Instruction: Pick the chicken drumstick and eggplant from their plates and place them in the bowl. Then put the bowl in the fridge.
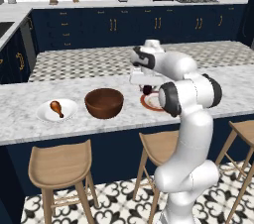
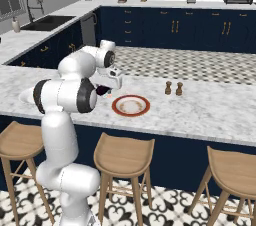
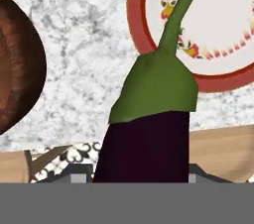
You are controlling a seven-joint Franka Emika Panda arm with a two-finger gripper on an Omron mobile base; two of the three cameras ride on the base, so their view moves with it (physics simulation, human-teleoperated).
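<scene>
My gripper (image 1: 144, 85) hangs over the marble counter, shut on the eggplant (image 3: 149, 139), a dark purple body with a green cap and stem. The eggplant (image 2: 103, 90) is lifted clear of the red-rimmed plate (image 2: 116, 106), whose patterned centre is bare. In the hand view that plate (image 3: 144, 34) lies at upper right and the wooden bowl (image 3: 20, 69) at the left edge. The bowl (image 1: 104, 103) stands left of the gripper with nothing in it. Further left, the chicken drumstick (image 1: 56, 107) lies on the plain white plate (image 1: 42, 114). The fridge is out of view.
Two brown shakers (image 2: 173, 88) stand on the counter right of the red-rimmed plate. Wooden stools (image 1: 59, 166) line the counter's near side. A second counter and navy cabinets run behind, with a sink (image 2: 47, 22) at the far left.
</scene>
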